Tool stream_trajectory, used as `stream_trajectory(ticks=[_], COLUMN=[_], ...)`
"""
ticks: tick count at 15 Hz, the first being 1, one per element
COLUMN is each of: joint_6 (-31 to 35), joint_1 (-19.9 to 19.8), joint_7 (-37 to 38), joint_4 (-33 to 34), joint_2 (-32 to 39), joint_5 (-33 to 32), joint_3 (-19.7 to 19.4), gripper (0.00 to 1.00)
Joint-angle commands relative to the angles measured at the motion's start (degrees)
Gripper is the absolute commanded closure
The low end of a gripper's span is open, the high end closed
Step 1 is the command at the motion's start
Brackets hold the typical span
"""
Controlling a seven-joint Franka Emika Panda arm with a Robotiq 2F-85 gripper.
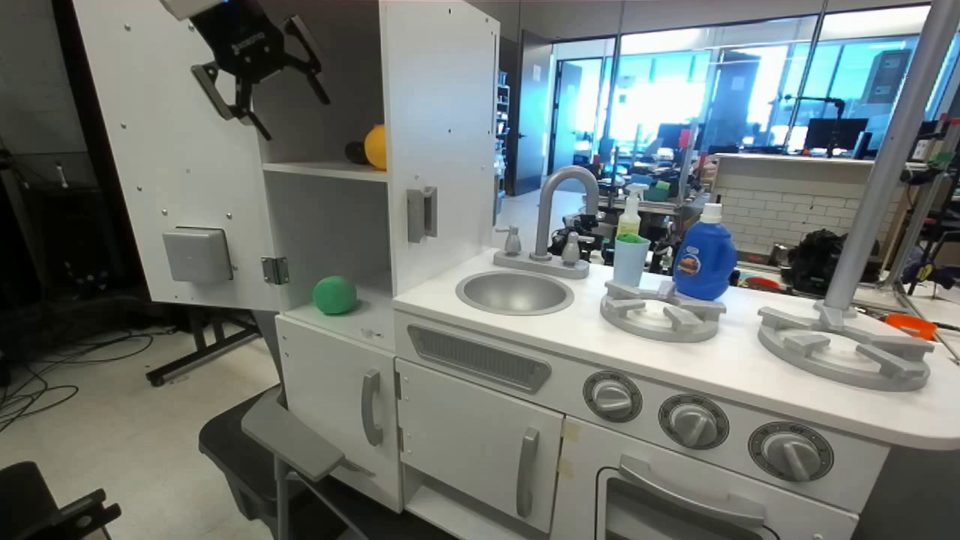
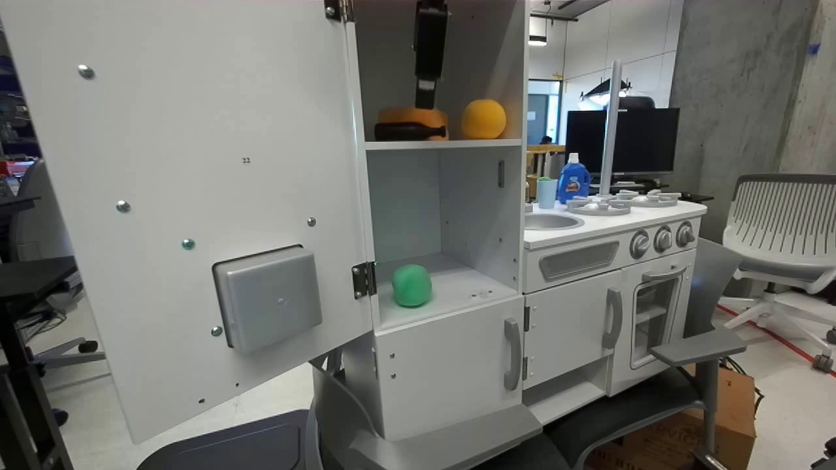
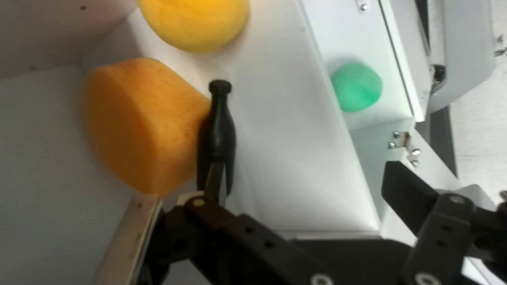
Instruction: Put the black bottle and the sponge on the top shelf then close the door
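Note:
The black bottle (image 3: 217, 134) lies on its side on the top shelf (image 2: 450, 145). It also shows in an exterior view (image 2: 408, 132), in front of the orange sponge. The yellow ball rests on the same shelf beside it; it also shows in the wrist view (image 3: 198, 23) and in an exterior view (image 1: 377, 147). The white door (image 2: 196, 163) stands wide open, inner side showing; its handle is hidden. My gripper (image 1: 294, 114) is open and empty, above the shelf. In the wrist view (image 3: 307, 178) one finger overlaps the bottle; I cannot tell whether they touch.
The orange sponge (image 3: 150, 122) sits behind the bottle on the top shelf. A green ball (image 2: 412, 285) is on the lower shelf. The cabinet's side wall (image 1: 442, 97) borders the shelf. A sink (image 1: 515, 292) and a blue bottle (image 1: 706, 259) are on the counter.

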Motion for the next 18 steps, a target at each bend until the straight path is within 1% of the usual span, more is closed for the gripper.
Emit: stream_trajectory(ticks=[1, 2, 3, 4, 5, 6, 7, 9, 10, 11, 12, 13, 14, 15, 16, 17, 18], joint_6=[-7.57, -11.67, -14.82, -18.38, -20.7, -23.72, -27.84, -34.91, -38.94, -44.4, -48.74, -53.04, -55.14, -54.76, -53.12, -48.51, -46.37], joint_1=[-5.92, -6.72, -7.29, -6.63, -1.87, -1.22, -0.84, 0.58, 1.27, 2.36, 2.9, 3.8, 4.48, 5.23, 5.71, 6.38, 6.9], joint_7=[-15.5, -19.84, -24.06, -27.67, -30.8, -33.33, -36.7, -41.59, -43.81, -45.17, -47.55, -48.02, -48.09, -46.72, -44.91, -39.9, -38.53], joint_4=[1.71, 3.6, 5.32, 7.05, 8.37, 10.39, 10.98, 14.35, 15.8, 18.64, 19.65, 22.66, 24.29, 26.04, 27.35, 28.36, 29.07], joint_2=[-1.34, -1.66, -1.84, -2.81, -3.55, -3.77, -7.1, -8.85, -10.02, -10.46, -11.29, -11.17, -11.37, -11.0, -10.47, -9.36, -8.32], joint_5=[11.55, 14.61, 17.15, 19.41, 21.56, 22.59, 25.12, 27.27, 27.99, 28.21, 28.64, 28.08, 27.45, 26.5, 26.06, 25.73, 24.74], joint_3=[8.92, 10.76, 11.44, 10.9, 5.94, 5.21, 4.35, 2.27, 1.37, 0.81, 0.05, -0.27, -0.65, -0.71, -0.89, -0.68, -0.6], gripper=[0.0, 0.0, 0.0, 0.0, 0.0, 0.0, 0.0, 0.0, 0.0, 0.0, 0.0, 0.0, 0.0, 0.0, 0.0, 0.0, 0.0])
